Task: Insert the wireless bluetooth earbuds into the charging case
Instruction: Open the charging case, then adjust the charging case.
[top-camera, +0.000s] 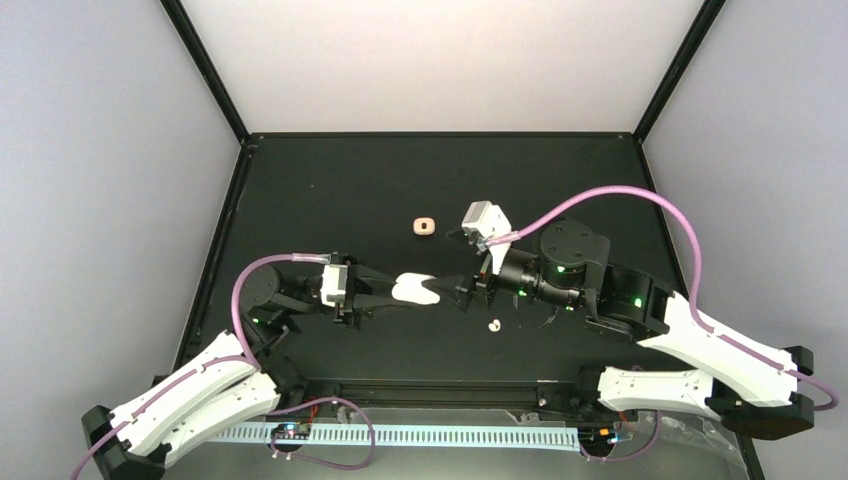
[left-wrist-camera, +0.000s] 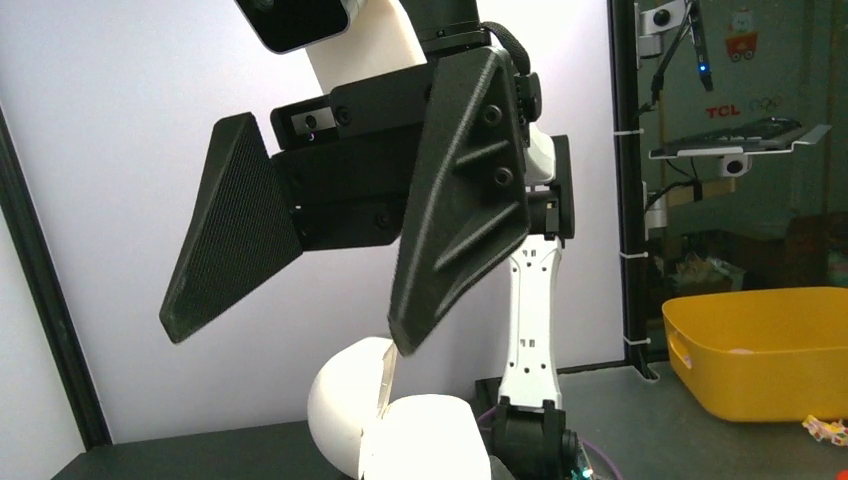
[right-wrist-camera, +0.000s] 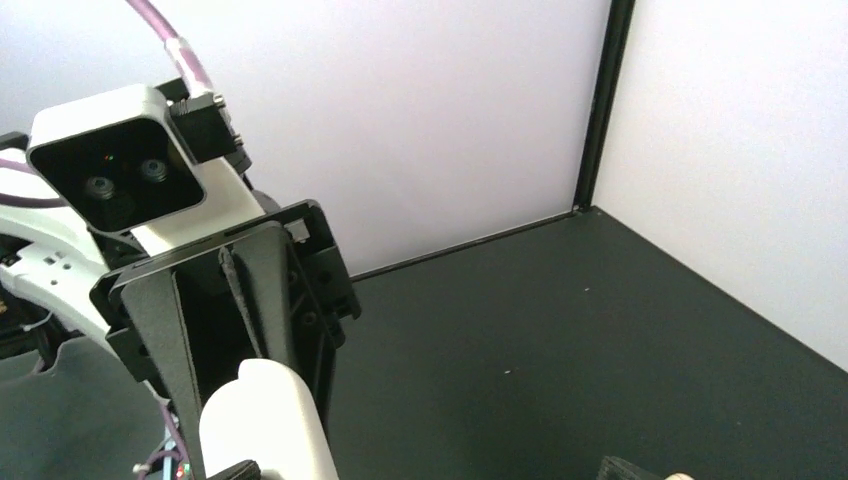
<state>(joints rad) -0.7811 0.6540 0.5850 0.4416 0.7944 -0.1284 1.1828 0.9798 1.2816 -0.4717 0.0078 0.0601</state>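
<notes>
A: Top view: L gripper (top-camera: 396, 291) is seen clamped on the white charging case (top-camera: 420, 289) at mid-table (top-camera: 330, 190). R gripper (top-camera: 463, 293) is pointed at it, just beside the case.

B: R jaws' state? Can't be read from top.

A: Settled by L wrist cam: R fingers (left-wrist-camera: 465, 200) are spread wide, one tip at the case's top edge. Touching or just clear can't be told. R wrist cam shows the case pinched betw. the L fingers.

B: Earbuds?

A: One tiny white earbud (top-camera: 493, 324) is seen from top only, on the table near R gripper, bases' side. A cream piece (top-camera: 425, 226) lies farther back; type can't be told.

B: Any text?

A: TCL lettering (left-wrist-camera: 722, 112) is read in the bkgd of L wrist view, above a yellow bin (left-wrist-camera: 770, 350).
</notes>
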